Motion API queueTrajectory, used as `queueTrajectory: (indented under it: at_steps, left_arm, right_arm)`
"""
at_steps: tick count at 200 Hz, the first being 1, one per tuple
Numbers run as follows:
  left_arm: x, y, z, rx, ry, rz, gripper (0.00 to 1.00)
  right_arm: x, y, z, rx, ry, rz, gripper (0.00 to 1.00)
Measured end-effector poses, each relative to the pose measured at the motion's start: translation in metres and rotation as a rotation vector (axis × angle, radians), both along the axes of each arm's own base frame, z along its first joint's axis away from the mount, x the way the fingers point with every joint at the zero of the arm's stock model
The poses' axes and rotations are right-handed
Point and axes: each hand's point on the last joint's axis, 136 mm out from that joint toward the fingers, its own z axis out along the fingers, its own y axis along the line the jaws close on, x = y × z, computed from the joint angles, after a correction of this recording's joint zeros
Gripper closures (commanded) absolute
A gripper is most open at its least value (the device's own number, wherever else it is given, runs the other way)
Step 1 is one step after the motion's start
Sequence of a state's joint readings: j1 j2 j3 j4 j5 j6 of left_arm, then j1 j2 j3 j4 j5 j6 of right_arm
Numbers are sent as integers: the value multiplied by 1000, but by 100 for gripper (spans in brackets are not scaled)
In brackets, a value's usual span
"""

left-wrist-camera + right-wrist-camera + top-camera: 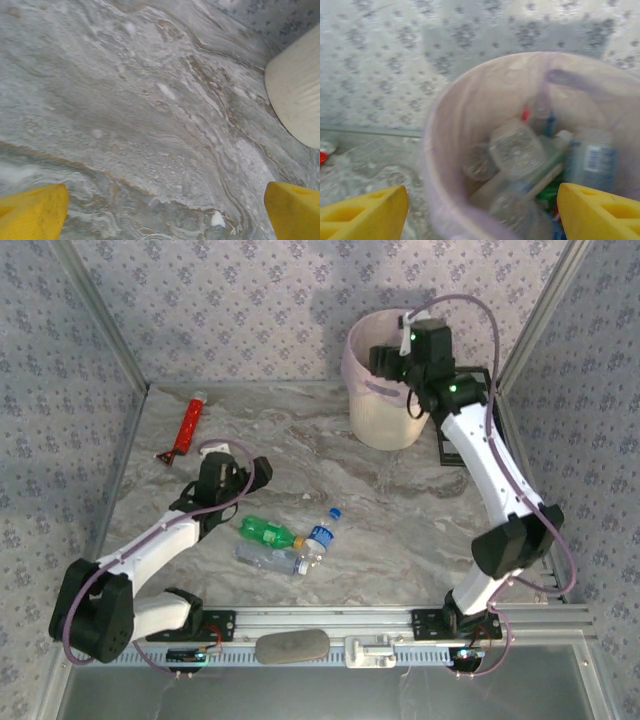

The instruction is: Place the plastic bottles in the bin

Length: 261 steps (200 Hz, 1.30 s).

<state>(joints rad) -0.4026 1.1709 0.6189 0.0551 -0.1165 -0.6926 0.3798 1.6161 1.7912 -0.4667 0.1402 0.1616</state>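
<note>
Three plastic bottles lie in a loose cluster on the marbled counter, near its front edge. A green bottle with a yellowish cap lies on its side. A clear bottle with a blue cap is just to its right, and a flattened clear bottle lies just in front of both. The bin, a round cream wastebasket lined with a pinkish bag, stands just right of the middle of the counter close to the back wall, well apart from the cluster. From above, in the right wrist view, it holds a heap of bottles. They are mostly clear, one has a blue-and-white label, and there are bits of green and red among them. That picture is blurred.

The right gripper hangs over the bin's mouth. Its yellow fingers stand wide apart with nothing between them. The left gripper sits low over the counter, just behind and to the left of the green bottle. Its fingers are also spread wide and empty, with bare marbled surface between them and the bin's cream wall at the right edge of the left wrist view.

A red tube with a white cap lies at the far left near the back wall. A grey oblong pad rests on the metal rail between the two arm bases.
</note>
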Motion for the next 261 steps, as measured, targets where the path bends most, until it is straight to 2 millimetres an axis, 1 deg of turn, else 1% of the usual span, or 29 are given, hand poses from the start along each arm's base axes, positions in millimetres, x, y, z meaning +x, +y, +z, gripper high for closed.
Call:
queueTrajectory:
  at_steps: [13,28,47,76,94,115,147,177,207,233,261]
  left_arm:
    - [-2,10,0,-3,-5,37,0]
    - [-4,21,3,-6,-18,78,0]
    - [-7,32,8,-8,-35,119,0]
    - [-10,41,14,-8,-56,155,0]
    - [-11,43,16,-8,-62,162,0]
    - [-12,47,14,-4,-58,172,0]
    - [-12,51,11,-1,-52,184,0]
    - [-14,52,8,2,-46,185,0]
    - [-14,51,5,2,-37,184,0]
    - [-14,50,1,-1,-23,180,0]
    - [-14,50,1,-4,-22,180,0]
  right_arm:
    - [-18,17,-12,8,9,40,21]
    - [-36,37,-35,25,35,84,21]
    - [-57,59,-73,48,97,118,21]
    - [-88,89,-140,93,221,133,21]
    - [-110,101,-179,114,298,115,20]
    - [-135,111,-212,137,373,90,19]
    - [-165,126,-244,195,473,53,15]
    - [-190,141,-271,212,566,36,13]
    - [-209,153,-299,213,666,31,11]
    - [-217,150,-320,200,739,-10,10]
    - [-222,143,-327,181,772,-43,8]
